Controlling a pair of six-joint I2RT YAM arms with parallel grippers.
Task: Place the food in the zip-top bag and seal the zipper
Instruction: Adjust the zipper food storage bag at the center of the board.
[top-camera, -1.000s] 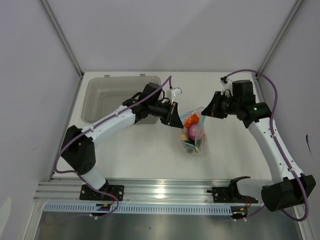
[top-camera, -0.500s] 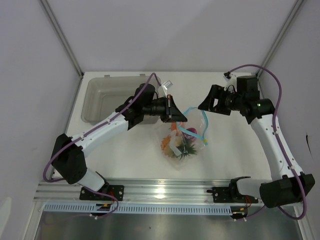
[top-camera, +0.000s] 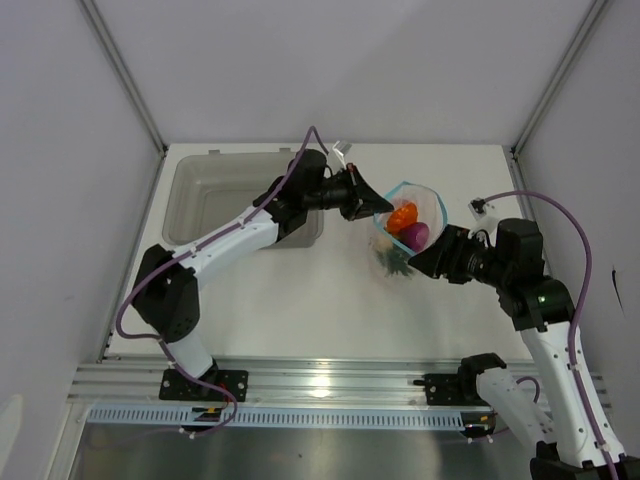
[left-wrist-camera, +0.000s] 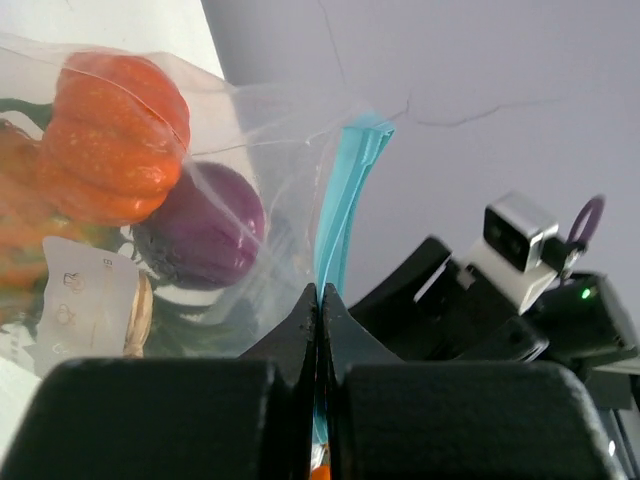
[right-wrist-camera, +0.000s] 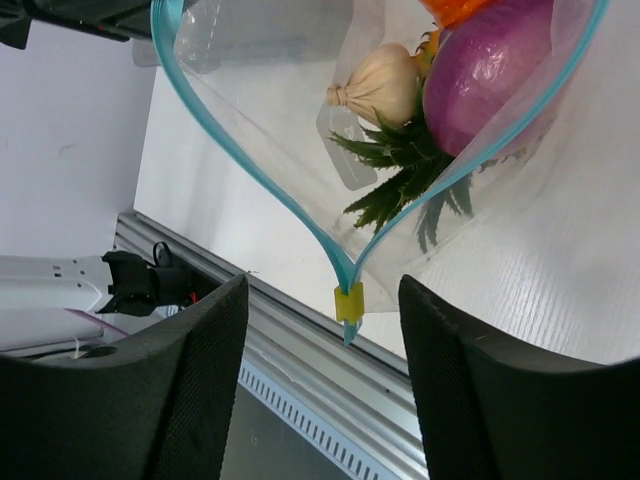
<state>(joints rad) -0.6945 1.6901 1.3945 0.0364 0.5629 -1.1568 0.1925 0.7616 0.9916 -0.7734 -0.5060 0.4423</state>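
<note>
The zip-top bag (top-camera: 407, 228) hangs in the air at centre right with its mouth spread open. My left gripper (top-camera: 377, 205) is shut on the zipper (left-wrist-camera: 345, 190) at the bag's far-left end. Inside the bag lie the food pieces: the orange (left-wrist-camera: 115, 135) bell pepper, the purple onion (right-wrist-camera: 490, 65), the beige bulb (right-wrist-camera: 380, 78) and the pineapple's green leaves (right-wrist-camera: 400, 180). My right gripper (top-camera: 425, 262) is open at the bag's near end. A small yellow slider (right-wrist-camera: 349, 302) on the zipper (right-wrist-camera: 250, 170) sits between its fingers (right-wrist-camera: 190, 380), touching neither.
A grey translucent tray (top-camera: 200, 175) stands at the back left of the white table (top-camera: 280, 300), under my left forearm. A metal rail (top-camera: 320, 380) runs along the near edge. White walls close in the sides and back.
My right gripper let go of the bag's mouth, opened, and swung round to the bag's near end. My left gripper carried the bag up and back to the right.
</note>
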